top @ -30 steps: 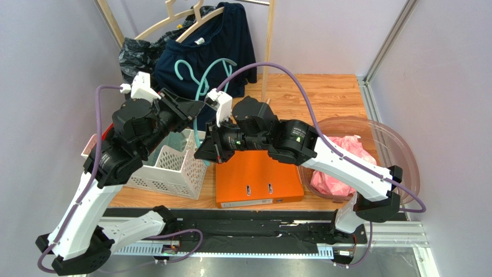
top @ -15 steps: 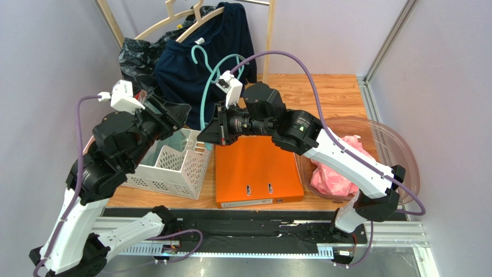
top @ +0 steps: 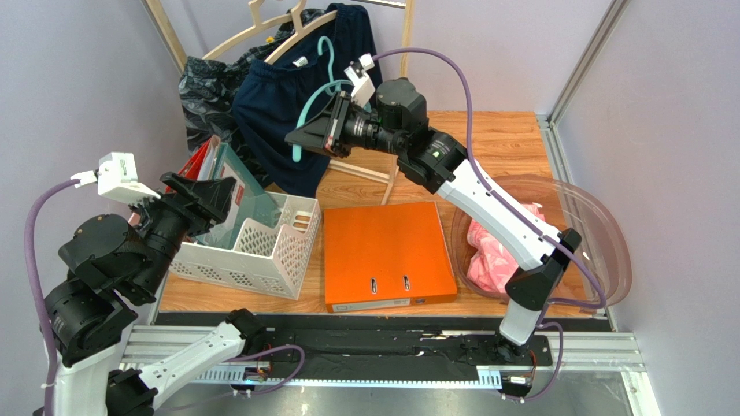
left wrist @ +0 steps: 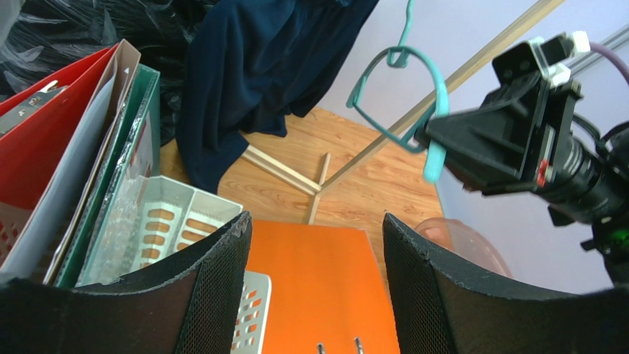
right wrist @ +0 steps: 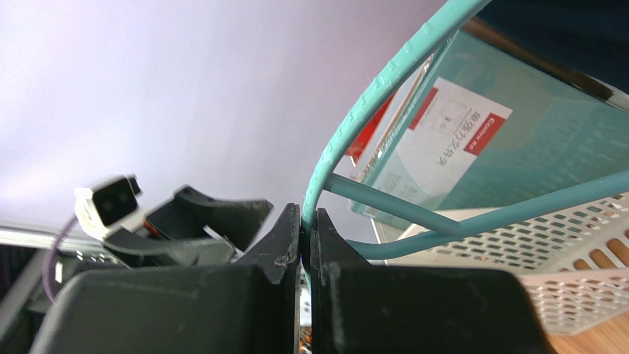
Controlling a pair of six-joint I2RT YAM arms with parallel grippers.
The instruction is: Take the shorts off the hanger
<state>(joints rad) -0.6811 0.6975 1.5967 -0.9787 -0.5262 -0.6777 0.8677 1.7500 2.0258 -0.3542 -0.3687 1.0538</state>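
Right wrist: hanger point(right wrist: 316, 181) clamped inside closed right gripper point(right wrist: 305, 221).

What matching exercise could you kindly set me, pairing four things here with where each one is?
1 hanger
2 shorts
3 orange binder
4 white basket

A flat on the table
B in the clear bowl
C holding folders
D pinched by the right gripper, jaws shut

Pairs: 1-D; 2-B; 3-A; 4-C
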